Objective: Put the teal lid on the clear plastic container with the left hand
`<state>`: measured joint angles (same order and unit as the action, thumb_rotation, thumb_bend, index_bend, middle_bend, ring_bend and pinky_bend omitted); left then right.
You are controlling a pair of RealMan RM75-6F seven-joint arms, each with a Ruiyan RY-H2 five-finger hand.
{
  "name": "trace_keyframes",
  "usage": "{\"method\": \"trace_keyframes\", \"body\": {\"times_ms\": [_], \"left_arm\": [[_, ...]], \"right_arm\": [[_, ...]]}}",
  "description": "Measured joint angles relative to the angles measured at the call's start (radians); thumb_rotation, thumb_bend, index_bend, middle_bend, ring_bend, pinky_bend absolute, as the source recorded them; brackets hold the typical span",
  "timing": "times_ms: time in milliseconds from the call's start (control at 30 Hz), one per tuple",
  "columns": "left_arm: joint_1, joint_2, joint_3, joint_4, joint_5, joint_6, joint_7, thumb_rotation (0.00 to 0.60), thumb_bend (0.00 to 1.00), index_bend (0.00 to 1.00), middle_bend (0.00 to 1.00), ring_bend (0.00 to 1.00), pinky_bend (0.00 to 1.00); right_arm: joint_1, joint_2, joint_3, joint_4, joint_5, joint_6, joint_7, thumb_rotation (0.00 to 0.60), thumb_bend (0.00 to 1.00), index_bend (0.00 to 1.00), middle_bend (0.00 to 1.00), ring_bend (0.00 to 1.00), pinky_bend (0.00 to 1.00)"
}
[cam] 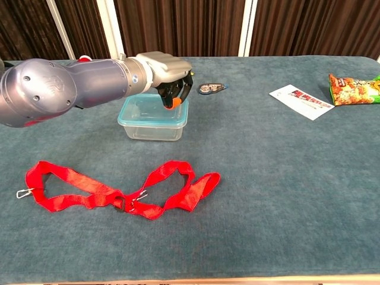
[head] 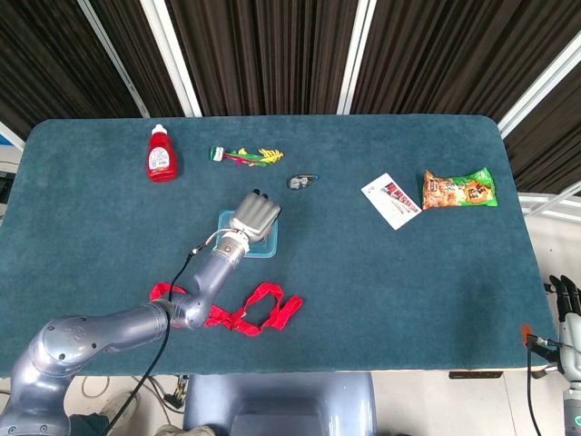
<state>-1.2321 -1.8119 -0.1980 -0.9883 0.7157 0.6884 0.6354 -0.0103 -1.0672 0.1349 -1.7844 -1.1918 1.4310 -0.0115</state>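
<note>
The clear rectangular plastic container (cam: 153,119) sits on the dark teal carpeted surface (cam: 285,178) with the teal lid (cam: 142,113) lying flat on top of it, its rim lined up with the container's edges. Through the clear walls nothing can be made out inside. The left robot hand (cam: 168,77) hangs over the far right corner of the lid, fingers curled downward with orange-tipped fingertips (cam: 170,104) at or just above the lid's edge; whether they actually touch it cannot be told. It grips nothing visible. From the head view the left robot hand (head: 254,215) covers most of the container (head: 265,247), leaving only parts of its left, right and near edges showing.

Just in front of the container a red webbing strap (cam: 119,193) lies in loops, with a small metal clip at its left end. Beyond the container lie a small grey tape dispenser (cam: 212,88) and a bundle of green, red and yellow items (head: 245,156). A red squeeze bottle with a white cap (head: 162,154) stands toward the far left. Well off to the right lie a white printed card (cam: 301,101) and an orange and green snack packet (cam: 355,89).

The right robot hand (head: 568,304) shows at the lower right edge of the head view, off the surface, its fingers apart and empty.
</note>
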Motion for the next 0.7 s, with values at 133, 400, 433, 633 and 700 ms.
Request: {"method": "trace_keyframes", "body": {"times_ms": [133,400,433,633,700], "left_arm": [[0.002,0.002,0.001,-0.002,-0.010,0.005,0.009,0.600,0.49,0.61,0.50,0.32,0.27],[0.005,-0.001,0.004,0.004,-0.020,-0.002,0.011,0.600,0.49,0.61,0.50,0.32,0.27],[0.005,-0.002,0.003,0.007,-0.021,-0.003,0.009,0.600,0.49,0.61,0.50,0.32,0.27],[0.002,-0.012,0.003,0.019,-0.017,-0.011,0.006,0.600,0.49,0.62,0.50,0.32,0.27],[0.002,-0.013,0.003,0.020,-0.017,-0.010,0.005,0.600,0.49,0.62,0.50,0.32,0.27]], "right_arm": [[0.000,0.000,0.000,0.000,0.000,0.000,0.000,0.600,0.39,0.06,0.04,0.02,0.00],[0.000,0.000,0.000,-0.001,0.003,0.000,-0.003,0.600,0.39,0.06,0.04,0.02,0.00],[0.000,0.000,0.000,-0.001,0.003,0.000,-0.003,0.600,0.39,0.06,0.04,0.02,0.00],[0.000,0.000,0.001,-0.001,0.005,0.000,-0.003,0.600,0.39,0.06,0.04,0.02,0.00],[0.000,0.000,0.001,-0.001,0.005,0.000,-0.002,0.600,0.39,0.06,0.04,0.02,0.00]]}}
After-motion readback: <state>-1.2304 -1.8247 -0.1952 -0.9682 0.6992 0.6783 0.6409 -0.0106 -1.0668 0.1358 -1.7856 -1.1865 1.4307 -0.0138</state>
